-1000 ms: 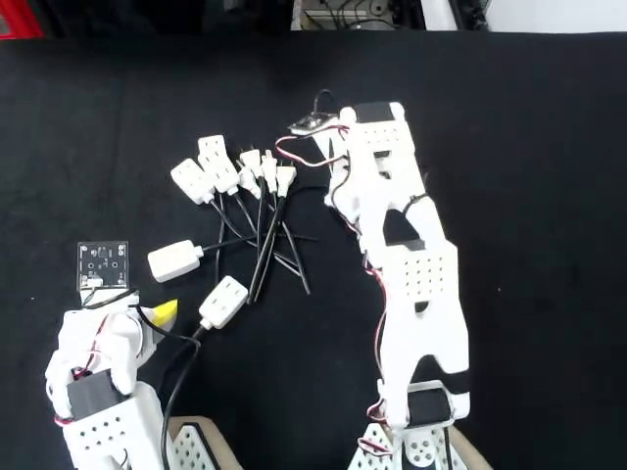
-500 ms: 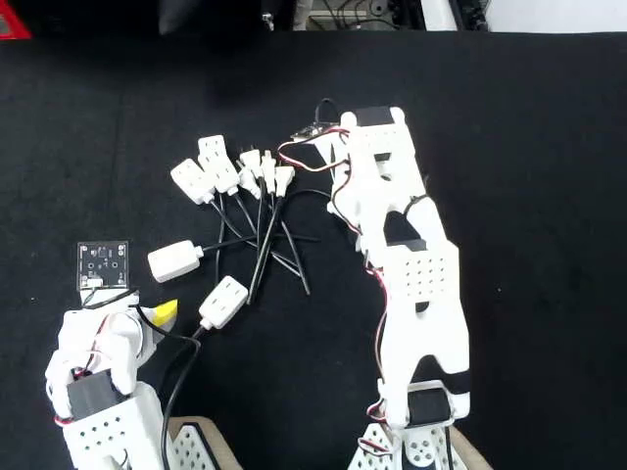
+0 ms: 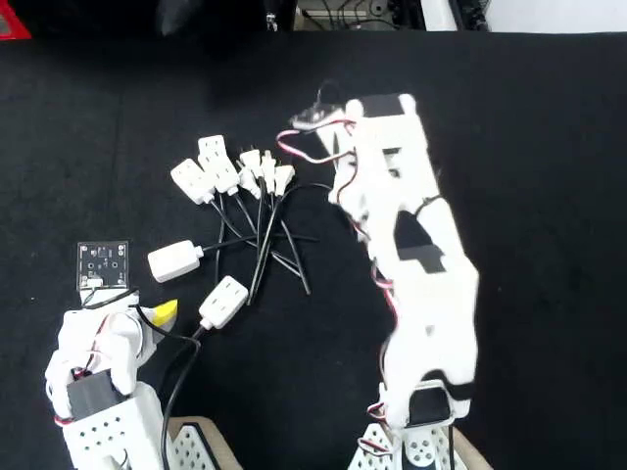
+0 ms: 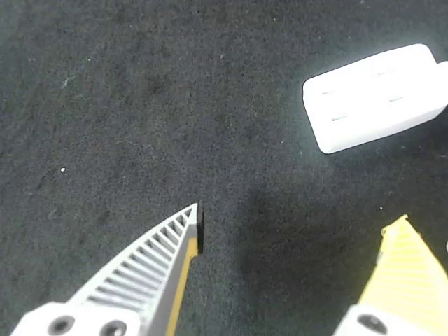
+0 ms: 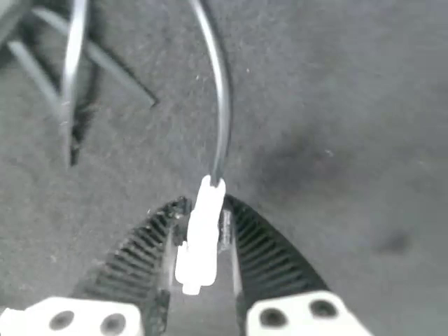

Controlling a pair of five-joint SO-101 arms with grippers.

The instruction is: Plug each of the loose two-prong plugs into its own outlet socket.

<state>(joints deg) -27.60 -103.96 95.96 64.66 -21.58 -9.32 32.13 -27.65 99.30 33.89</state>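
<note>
Right wrist view: right pincer (image 5: 204, 204) clamps a plug (image 5: 196, 252) over the table (image 5: 350, 105); left wrist view: left pincer (image 4: 297, 213) gapes near an outlet socket (image 4: 374, 98).

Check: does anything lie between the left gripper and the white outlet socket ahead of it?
Nothing visible does. In the left wrist view, bare black table lies between the open left gripper and the outlet socket.

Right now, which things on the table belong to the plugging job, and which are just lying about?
Job: plug clamped in the right end effector; loose plugs; four outlet sockets; their black cords.
Lying about: nothing.
</note>
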